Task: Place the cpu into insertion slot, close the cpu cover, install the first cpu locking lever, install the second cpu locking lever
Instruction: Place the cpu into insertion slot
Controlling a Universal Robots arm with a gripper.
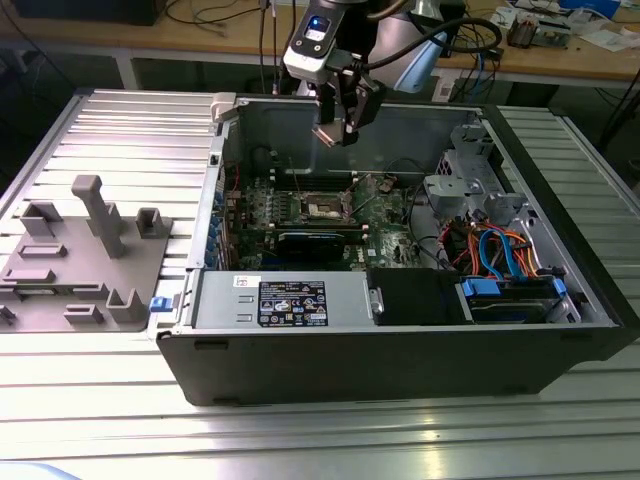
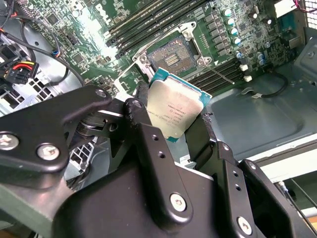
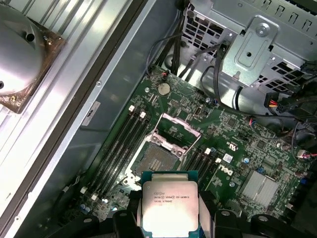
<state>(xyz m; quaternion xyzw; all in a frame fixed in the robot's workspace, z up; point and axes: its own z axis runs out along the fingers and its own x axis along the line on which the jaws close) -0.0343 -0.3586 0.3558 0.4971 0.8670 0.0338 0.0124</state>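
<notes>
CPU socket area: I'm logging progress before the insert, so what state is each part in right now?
cpu: gripped in the hand, above the motherboard, not seated.
hand: shut on the cpu.
insertion slot: empty and uncovered.
cpu cover: swung up, open.
locking lever: unlatched, off the cover.
computer case: open, with the inside exposed.

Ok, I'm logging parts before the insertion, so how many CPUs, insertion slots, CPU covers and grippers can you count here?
cpu: 1
insertion slot: 1
cpu cover: 1
gripper: 1, shut on the cpu
Total: 4
</notes>
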